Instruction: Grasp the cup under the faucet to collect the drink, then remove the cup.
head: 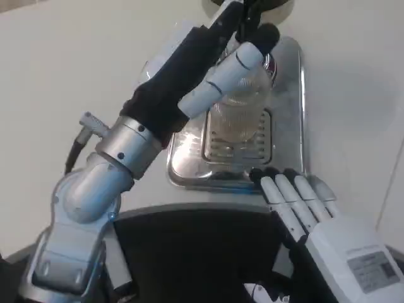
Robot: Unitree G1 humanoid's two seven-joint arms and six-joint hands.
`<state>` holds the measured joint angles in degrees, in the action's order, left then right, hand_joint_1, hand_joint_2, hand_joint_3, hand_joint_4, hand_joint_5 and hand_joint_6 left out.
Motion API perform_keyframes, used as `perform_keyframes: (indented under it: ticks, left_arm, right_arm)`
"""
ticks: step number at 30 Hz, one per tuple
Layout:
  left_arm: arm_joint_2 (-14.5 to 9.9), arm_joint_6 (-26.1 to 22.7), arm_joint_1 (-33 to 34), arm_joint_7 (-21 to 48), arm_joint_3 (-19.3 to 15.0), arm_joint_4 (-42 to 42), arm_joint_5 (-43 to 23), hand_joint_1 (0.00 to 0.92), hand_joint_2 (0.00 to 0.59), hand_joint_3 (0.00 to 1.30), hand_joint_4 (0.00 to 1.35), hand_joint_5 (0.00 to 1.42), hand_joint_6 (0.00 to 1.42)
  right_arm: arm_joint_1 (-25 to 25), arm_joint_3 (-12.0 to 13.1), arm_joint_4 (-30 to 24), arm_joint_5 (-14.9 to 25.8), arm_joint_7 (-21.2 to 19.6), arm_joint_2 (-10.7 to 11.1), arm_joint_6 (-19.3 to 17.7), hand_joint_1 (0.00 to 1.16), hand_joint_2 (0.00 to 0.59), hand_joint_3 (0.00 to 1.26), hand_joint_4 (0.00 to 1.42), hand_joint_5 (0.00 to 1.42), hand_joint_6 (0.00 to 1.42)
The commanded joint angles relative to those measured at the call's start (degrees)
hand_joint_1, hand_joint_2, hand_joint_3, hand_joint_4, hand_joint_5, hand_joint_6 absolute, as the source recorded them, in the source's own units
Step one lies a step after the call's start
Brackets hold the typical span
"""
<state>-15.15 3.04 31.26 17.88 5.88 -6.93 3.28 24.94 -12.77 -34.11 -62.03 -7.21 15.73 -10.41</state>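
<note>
A clear plastic cup [245, 112] stands on the slotted grille of a shiny metal drip tray [289, 88], below the dark faucet [251, 9] at the top edge. My left hand [211, 66] reaches in from the lower left and its white fingers stretch past the cup to the dark faucet, hiding the cup's left side. I cannot tell whether any drink is in the cup. My right hand [302, 201] lies at the tray's front right corner with its fingers straight and side by side, holding nothing.
The white table [63, 63] spreads to the left and right of the tray. My left forearm [120, 151] crosses the tray's left side. My dark body [196, 259] fills the bottom of the picture.
</note>
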Motion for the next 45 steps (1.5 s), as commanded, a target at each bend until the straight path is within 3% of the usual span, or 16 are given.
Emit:
perform_keyframes:
  ticks: [1,5,10,18,26,29,36,40,45]
  left_arm:
    - [-3.4,0.7,0.3,1.7,2.3,-1.1,5.4,0.000,0.176,0.00,0.00,0.00,0.00]
    - [-6.2,2.5,0.9,2.0,3.6,-1.2,10.0,0.000,0.160,0.00,0.00,0.00,0.00]
    - [-8.3,4.4,0.8,2.3,4.7,-1.2,13.4,0.000,0.157,0.00,0.00,0.00,0.00]
    - [-10.4,6.5,0.1,2.3,6.1,-1.3,17.9,0.000,0.159,0.00,0.00,0.00,0.00]
    - [-10.7,7.4,-0.1,2.0,6.1,-1.1,19.7,0.000,0.162,0.00,0.00,0.00,0.00]
    - [-10.7,7.7,-0.3,2.2,5.8,-0.8,19.2,0.000,0.162,0.00,0.00,0.00,0.00]
    - [-10.9,7.8,-0.9,2.1,5.8,-1.2,19.6,0.000,0.165,0.00,0.00,0.00,0.00]
    - [-11.0,7.8,-0.9,2.1,5.7,-1.5,19.8,0.000,0.165,0.00,0.00,0.00,0.00]
    - [-11.3,7.6,-1.1,2.3,5.7,-2.0,19.7,0.000,0.165,0.00,0.00,0.00,0.00]
  right_arm:
    - [0.0,0.7,0.6,2.1,-0.6,-1.0,0.9,0.46,0.431,0.02,0.00,0.00,0.00]
    - [-0.1,1.5,0.9,4.8,-0.3,-2.4,1.9,0.48,0.423,0.00,0.00,0.00,0.00]
    - [-1.1,2.0,2.3,7.6,-0.5,-3.5,2.8,0.51,0.414,0.01,0.00,0.00,0.00]
    - [-4.4,2.0,4.5,12.2,-0.2,-7.3,5.5,0.54,0.381,0.00,0.00,0.00,0.00]
    - [-7.4,1.1,5.3,14.6,-0.1,-10.7,8.7,0.59,0.327,0.00,0.00,0.00,0.00]
    - [-9.5,0.8,6.1,16.7,-0.2,-12.9,10.3,0.67,0.275,0.00,0.00,0.00,0.00]
    - [-15.4,0.9,9.2,19.9,-0.2,-15.8,13.9,0.79,0.221,0.00,0.00,0.00,0.00]
    - [-21.0,0.9,12.2,20.5,-0.4,-16.6,15.9,0.89,0.199,0.00,0.00,0.00,0.00]
    - [-27.4,1.3,17.0,21.5,-1.3,-16.5,16.9,0.92,0.191,0.00,0.00,0.00,0.00]
